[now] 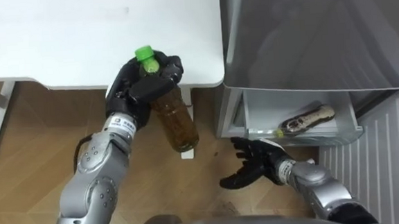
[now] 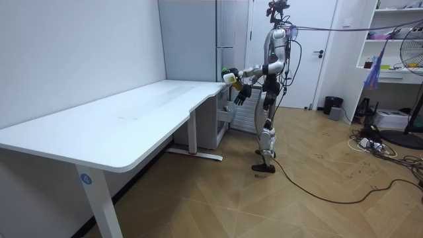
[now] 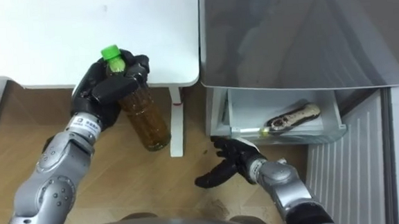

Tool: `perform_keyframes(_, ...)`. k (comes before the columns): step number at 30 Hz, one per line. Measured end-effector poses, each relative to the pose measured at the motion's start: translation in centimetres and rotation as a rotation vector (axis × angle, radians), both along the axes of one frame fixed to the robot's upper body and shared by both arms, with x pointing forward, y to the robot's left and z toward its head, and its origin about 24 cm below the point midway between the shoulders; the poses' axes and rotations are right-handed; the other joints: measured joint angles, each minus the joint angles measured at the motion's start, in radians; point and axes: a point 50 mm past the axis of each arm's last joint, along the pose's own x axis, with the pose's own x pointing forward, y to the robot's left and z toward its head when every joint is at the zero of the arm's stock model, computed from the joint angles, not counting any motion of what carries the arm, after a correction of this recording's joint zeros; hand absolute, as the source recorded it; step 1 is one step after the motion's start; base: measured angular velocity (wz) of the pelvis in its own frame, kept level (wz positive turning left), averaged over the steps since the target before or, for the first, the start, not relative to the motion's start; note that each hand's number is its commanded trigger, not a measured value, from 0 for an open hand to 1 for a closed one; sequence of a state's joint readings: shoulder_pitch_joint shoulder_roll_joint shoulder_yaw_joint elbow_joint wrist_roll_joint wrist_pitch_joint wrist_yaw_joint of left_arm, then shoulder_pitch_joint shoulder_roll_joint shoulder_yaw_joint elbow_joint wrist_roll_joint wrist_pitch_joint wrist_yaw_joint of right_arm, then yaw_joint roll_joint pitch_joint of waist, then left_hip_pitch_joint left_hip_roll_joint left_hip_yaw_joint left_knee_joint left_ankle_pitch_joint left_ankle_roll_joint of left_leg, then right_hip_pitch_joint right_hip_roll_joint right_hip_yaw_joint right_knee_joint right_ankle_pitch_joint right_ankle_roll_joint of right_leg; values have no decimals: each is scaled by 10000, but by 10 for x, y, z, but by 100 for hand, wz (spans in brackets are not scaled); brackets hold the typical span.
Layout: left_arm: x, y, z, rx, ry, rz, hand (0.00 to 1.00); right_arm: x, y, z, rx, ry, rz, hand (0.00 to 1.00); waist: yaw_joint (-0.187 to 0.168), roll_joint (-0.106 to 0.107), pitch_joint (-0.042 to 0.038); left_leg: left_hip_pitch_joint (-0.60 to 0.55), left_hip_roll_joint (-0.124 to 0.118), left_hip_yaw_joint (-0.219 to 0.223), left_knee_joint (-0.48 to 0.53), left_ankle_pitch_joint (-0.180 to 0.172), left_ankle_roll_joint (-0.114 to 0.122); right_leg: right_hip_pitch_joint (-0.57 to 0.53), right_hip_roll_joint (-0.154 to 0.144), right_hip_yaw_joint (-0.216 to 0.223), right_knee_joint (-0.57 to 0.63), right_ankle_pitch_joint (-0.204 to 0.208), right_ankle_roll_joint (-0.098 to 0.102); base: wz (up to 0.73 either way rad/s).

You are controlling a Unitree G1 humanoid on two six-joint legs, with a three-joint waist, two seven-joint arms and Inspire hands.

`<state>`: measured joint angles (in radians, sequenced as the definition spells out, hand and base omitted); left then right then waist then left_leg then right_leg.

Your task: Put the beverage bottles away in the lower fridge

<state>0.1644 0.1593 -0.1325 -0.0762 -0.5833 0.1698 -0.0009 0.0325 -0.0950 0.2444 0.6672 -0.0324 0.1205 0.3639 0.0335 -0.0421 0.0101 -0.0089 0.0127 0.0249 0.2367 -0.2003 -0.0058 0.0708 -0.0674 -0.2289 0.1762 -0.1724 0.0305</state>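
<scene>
By the white desk (image 1: 182,57) corner, left hand (image 1: 132,92) grips upright tea bottle (image 1: 176,120); fridge drawer (image 1: 269,108) open rightward, right hand (image 1: 255,165) spread.

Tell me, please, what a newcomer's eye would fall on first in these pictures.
The green-capped bottle of brown drink, gripped by the left hand over the floor beside the white desk. Next, the open lower drawer with a second bottle lying inside, the open right hand in front.
</scene>
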Motion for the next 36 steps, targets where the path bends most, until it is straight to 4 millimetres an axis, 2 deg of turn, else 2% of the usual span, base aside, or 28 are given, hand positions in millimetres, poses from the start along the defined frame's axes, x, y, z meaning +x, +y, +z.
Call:
perform_keyframes(4,-2,-3,-8,-142,267,20,100,7,9,10,1173,-340,-85,0,-40,16,13,3,5,0,5,0,0,8,-1,-12,61,0,0,2)
perform_keyframes(11,-2,-12,-8,-367,168,-173,100,2,24,12,2356,-44,662,0,-21,100,87,-23,12,-10,5,0,0,-28,-2,-45,79,0,0,0)
perform_keyframes(24,-9,-35,-17,-542,461,-1447,100,6,39,25,3612,-349,1298,0,-8,56,73,-163,6,-16,77,9,11,-186,-20,-108,116,1,0,1)
perform_keyframes(36,-12,-45,-18,-582,519,-1873,100,7,41,27,4186,-339,989,0,-136,-30,125,-202,7,39,9,9,14,-188,-7,33,111,1,0,-1)
